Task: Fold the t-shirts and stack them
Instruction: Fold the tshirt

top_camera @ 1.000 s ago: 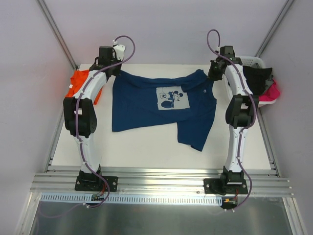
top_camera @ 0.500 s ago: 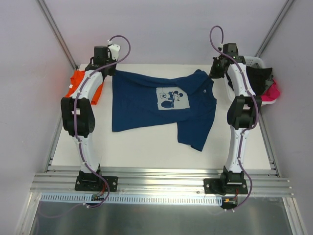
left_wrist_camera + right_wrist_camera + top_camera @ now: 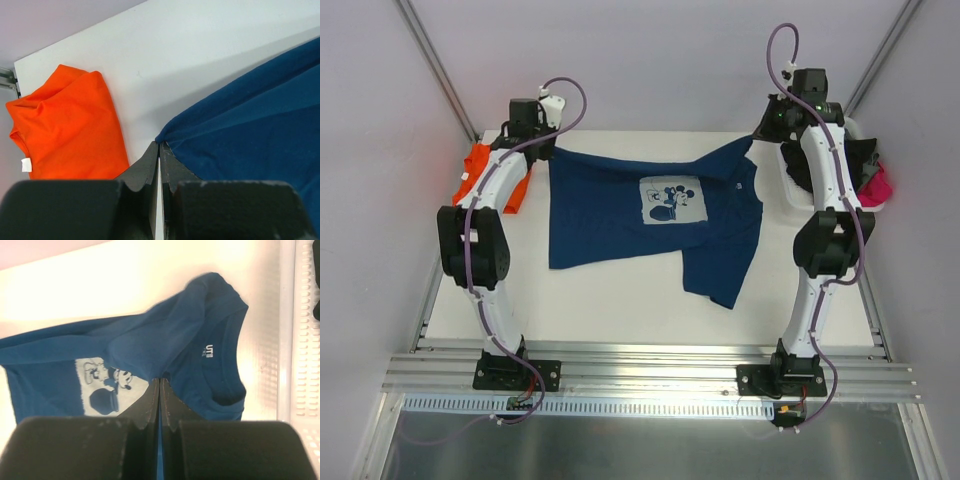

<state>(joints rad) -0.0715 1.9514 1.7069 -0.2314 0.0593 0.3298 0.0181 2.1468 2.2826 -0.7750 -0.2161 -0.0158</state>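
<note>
Between left claw and right claw, both clamping it, navy t-shirt, collar rightward

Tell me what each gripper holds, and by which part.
The navy t-shirt: left gripper on a far corner, right gripper on a fold near the collar.

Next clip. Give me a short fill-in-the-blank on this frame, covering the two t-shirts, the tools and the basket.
1. The left tool and the right tool are both ____ on the far edge of the navy t-shirt.
2. In the top view, the orange t-shirt lies folded to the ____ of the navy one.
3. The white basket beside the right arm holds black and ____ cloth.

Missing words: shut; left; pink
</note>
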